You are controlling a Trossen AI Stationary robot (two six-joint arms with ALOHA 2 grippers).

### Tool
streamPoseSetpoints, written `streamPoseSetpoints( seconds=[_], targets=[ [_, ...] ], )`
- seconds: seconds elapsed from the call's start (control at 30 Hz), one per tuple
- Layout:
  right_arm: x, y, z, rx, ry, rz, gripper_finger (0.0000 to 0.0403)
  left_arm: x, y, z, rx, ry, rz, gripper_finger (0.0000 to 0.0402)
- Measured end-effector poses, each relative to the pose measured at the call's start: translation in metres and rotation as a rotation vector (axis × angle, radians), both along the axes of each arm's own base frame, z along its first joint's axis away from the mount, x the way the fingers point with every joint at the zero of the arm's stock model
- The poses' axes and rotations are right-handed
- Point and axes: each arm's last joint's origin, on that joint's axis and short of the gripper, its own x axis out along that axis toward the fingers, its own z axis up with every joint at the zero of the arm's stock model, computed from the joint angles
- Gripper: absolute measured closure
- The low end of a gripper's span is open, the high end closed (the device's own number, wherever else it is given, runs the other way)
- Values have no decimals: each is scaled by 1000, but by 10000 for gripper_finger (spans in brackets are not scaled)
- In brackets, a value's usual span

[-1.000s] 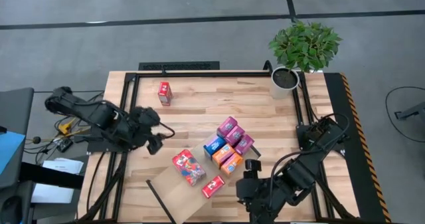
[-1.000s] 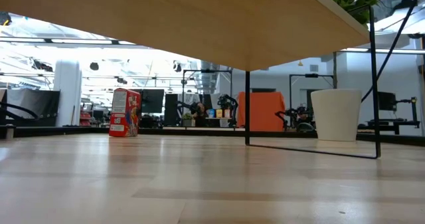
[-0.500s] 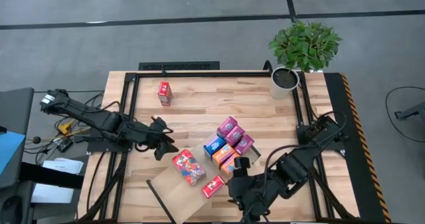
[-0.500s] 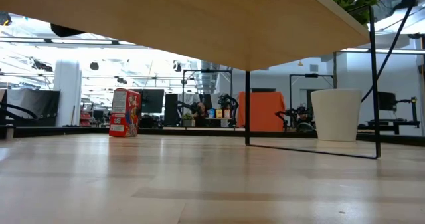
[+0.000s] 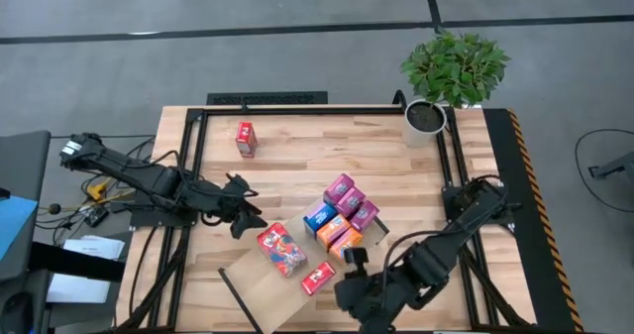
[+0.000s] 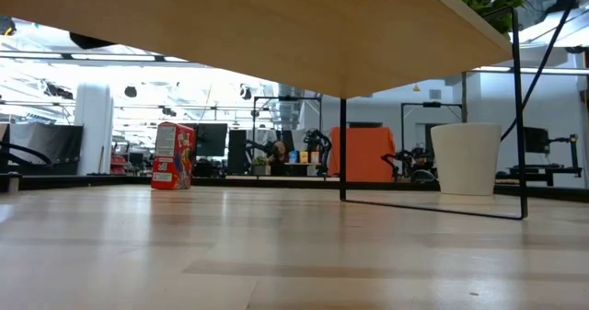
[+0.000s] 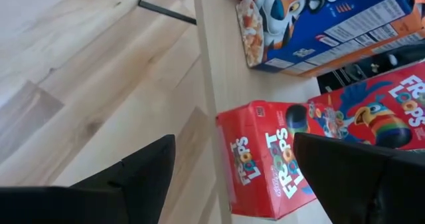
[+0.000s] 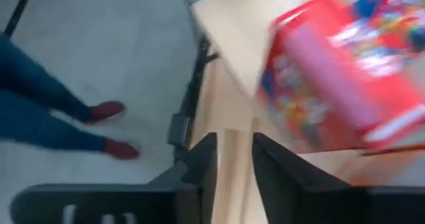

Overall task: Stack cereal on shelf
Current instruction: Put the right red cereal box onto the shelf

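Red flat mini cereal box (image 5: pixel 318 278) lies near the pale wood shelf board's (image 5: pixel 260 284) front edge, your right pincer (image 5: pixel 349 292) just beside it, fingers nearly together, nothing pinched; left pincer (image 5: pixel 244 208) spread beside the red parrot-print box (image 5: pixel 280 249): a nudge could tip either box off.

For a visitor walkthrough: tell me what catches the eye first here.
A bright cluster of cereal boxes sits on the shelf near the table's middle, flanked by the left gripper and right gripper. A lone red box stands far off, and a leafy plant fills the far right corner.
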Motion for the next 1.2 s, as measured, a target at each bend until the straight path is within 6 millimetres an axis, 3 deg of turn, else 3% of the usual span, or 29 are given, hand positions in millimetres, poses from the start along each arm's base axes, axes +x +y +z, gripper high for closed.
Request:
streamPoseSetpoints(
  seconds=[0.17, 0.57, 1.2],
  targets=[
    [7, 11, -20, 1, 61, 33, 316, 2, -1, -3, -7, 21, 6, 120],
    [6, 10, -18, -16, 39, -25, 342, 17, -7, -15, -25, 74, 10, 171],
    [19, -2, -21, -50, 19, -63, 344, 22, -13, -1, -174, -54, -96, 174]
  ],
)
